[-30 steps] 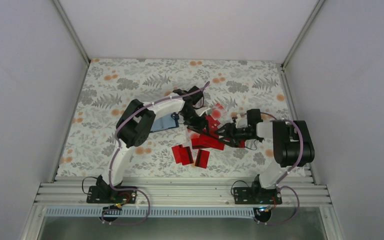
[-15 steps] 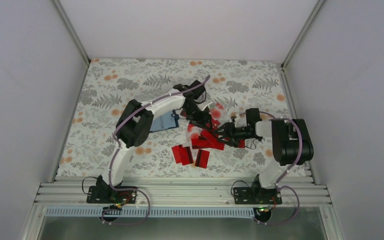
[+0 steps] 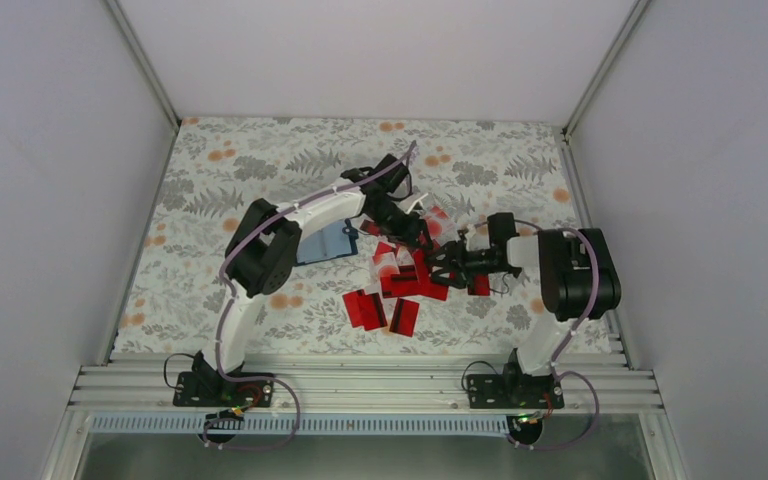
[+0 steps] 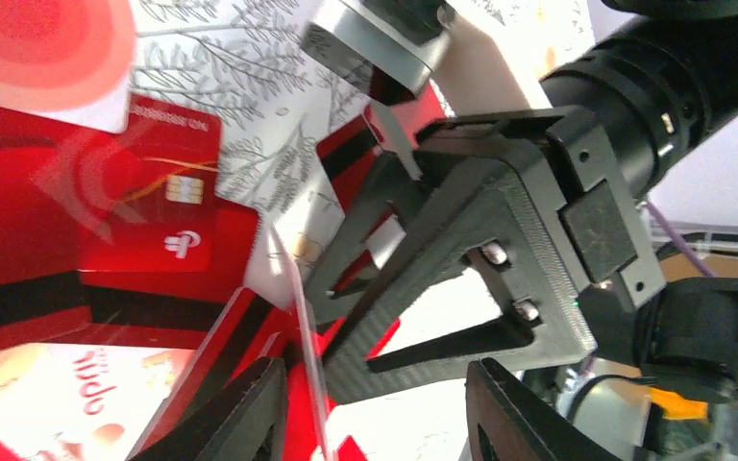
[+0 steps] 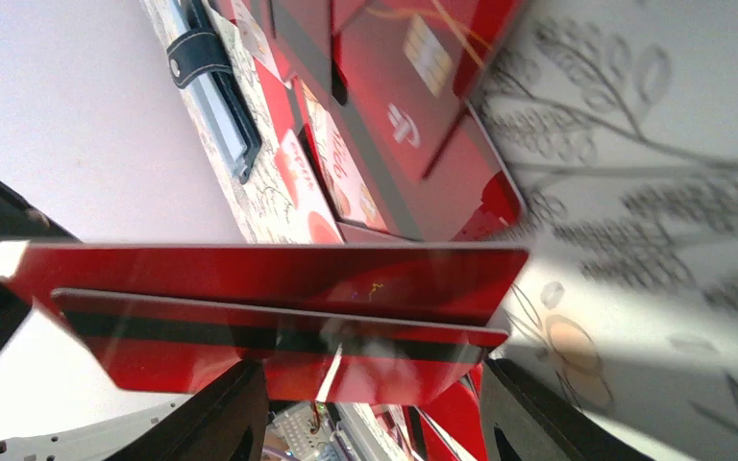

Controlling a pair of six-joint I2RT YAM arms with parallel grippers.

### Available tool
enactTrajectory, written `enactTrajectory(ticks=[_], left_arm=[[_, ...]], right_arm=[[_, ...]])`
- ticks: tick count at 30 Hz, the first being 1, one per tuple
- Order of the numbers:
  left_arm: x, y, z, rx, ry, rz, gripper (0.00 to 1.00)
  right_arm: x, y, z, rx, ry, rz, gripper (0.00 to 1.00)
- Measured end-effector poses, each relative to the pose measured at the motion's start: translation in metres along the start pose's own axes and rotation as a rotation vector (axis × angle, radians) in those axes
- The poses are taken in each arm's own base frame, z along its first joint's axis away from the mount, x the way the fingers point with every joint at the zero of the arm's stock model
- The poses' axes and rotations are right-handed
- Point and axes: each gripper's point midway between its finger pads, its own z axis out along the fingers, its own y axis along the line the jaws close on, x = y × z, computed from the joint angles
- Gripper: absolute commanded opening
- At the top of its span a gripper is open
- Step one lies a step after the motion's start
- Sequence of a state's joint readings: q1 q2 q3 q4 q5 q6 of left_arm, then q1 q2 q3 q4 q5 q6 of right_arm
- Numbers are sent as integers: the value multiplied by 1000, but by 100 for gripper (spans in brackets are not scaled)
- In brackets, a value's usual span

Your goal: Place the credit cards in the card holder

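My left pincer (image 4: 375, 408) is about half open and clamps nothing. A thin red rectangular card with a dark stripe (image 5: 269, 322) stands on edge between its fingers, close beside one. My right pincer (image 5: 373, 411), part open, has its tips at that card's face. The other red cards (image 3: 405, 288) lie heaped beneath both pincers. The flat light blue card holder (image 3: 328, 243) lies well behind the left pincer.

Plain white walls (image 3: 50, 200) enclose a leaf-patterned tabletop (image 3: 260, 160).
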State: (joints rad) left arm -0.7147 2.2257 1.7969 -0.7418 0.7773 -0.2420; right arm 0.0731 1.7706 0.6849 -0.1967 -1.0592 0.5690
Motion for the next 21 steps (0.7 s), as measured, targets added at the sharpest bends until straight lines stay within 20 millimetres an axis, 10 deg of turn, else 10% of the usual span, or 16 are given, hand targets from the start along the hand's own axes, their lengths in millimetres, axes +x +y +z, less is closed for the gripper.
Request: enactTrajectory(ticks=[21], left_arm=[[8, 24, 15, -39, 18, -51, 8]], right_arm=[[-9, 5, 8, -15, 39, -24, 54]])
